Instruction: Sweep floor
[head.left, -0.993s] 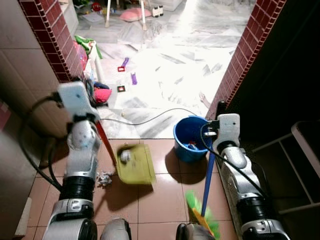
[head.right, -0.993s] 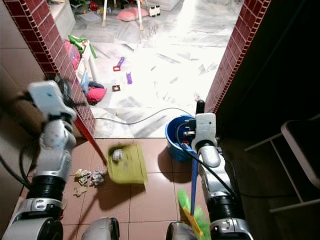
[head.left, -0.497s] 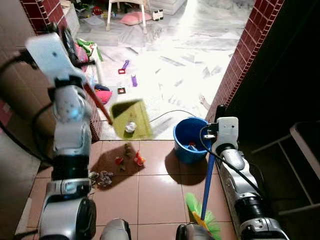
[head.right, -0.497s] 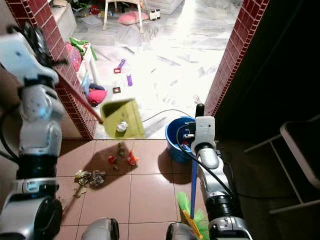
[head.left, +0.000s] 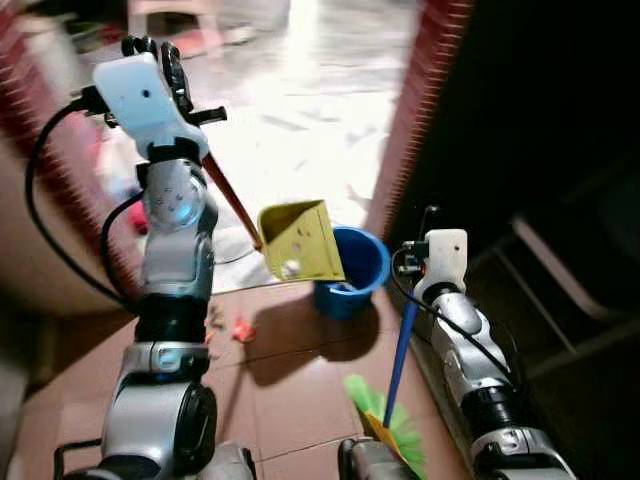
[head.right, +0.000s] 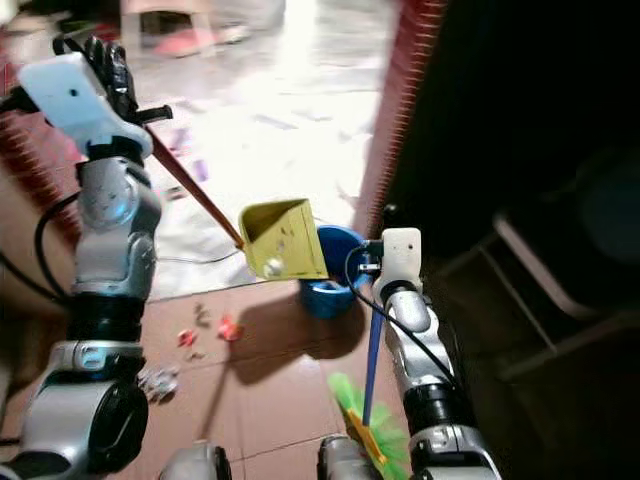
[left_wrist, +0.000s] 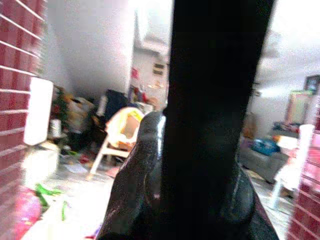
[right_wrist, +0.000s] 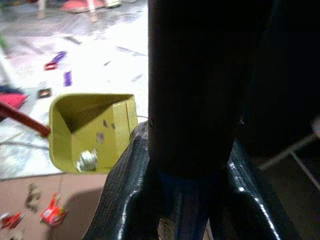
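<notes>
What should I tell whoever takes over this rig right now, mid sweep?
Left gripper: raised high, shut on the red handle of the yellow dustpan, which hangs tilted in the air beside the blue bucket, a crumpled scrap near its lip.
Right gripper: shut on the blue broom handle; the green bristles are down by the robot's feet.
Done: some litter scooped up.
Left: tip the pan into the bucket, then sweep the red and brown scraps lying on the tiles.
</notes>
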